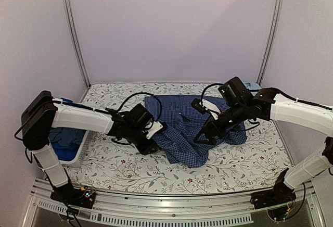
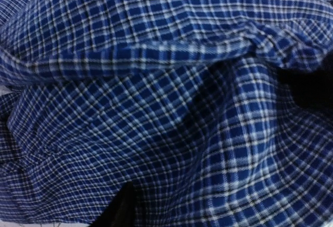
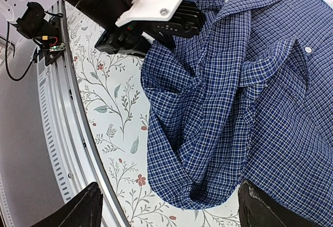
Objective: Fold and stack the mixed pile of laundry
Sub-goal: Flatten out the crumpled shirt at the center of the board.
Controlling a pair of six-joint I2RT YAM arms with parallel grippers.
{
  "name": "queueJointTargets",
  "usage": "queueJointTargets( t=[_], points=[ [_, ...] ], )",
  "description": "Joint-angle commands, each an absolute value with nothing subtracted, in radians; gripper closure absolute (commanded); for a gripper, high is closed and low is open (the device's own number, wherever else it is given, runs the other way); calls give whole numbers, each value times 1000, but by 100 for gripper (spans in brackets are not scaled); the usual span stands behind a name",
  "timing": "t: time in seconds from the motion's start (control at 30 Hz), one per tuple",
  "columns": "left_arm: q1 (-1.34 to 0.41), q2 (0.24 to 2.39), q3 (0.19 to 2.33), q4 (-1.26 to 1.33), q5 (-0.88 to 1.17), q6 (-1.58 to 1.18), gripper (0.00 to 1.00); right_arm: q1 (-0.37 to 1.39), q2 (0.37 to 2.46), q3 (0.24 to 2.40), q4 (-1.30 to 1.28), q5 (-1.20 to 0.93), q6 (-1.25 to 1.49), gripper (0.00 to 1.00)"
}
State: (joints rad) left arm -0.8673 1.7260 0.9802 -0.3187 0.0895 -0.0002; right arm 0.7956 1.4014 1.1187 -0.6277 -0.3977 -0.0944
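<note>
Left gripper (image 1: 155, 136) at 9 o'clock edge of checked shirt (image 1: 179, 148), grip can't tell. Right gripper (image 3: 169, 198) over 3 o'clock side, fingers wide.

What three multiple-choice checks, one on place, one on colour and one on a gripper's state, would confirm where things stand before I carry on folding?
1. Where is the checked shirt?
A. On the floor
B. Crumpled mid-table on the floral cover
C. Hanging on the back wall

2. What colour is the garment in the white basket?
A. Red
B. Yellow
C. Blue

3. How does the right gripper stand?
A. Open, fingers wide apart above the shirt
B. Shut on a sock
C. Shut on a towel

Answers:
1. B: the top view shows it heaped on the floral cover.
2. C: blue cloth shows inside the basket at the left.
3. A: the right wrist view shows both fingers far apart with nothing clamped between them.
</note>
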Motion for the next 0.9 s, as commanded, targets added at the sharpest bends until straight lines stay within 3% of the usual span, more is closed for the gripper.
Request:
queueJointTargets(
  t=[0.0,0.1,0.23,0.47,0.87],
  points=[
    [-871,1681,1123,-389,5,57,100,794,1348,1080,-539,-386,-91,10],
    [-847,1548,1208,-410,107,50,100,795,1356,1069,-478,-379,-102,9],
    [-777,1533,1406,-591,229,31,100,795,1386,1078,-402,-364,-132,7],
    [-753,1539,1555,-696,210,28,100,800,1436,1132,-296,-379,-193,1],
    [-743,1292,1401,-644,216,240,100,846,1573,1269,-345,-431,-332,7]
  ],
)
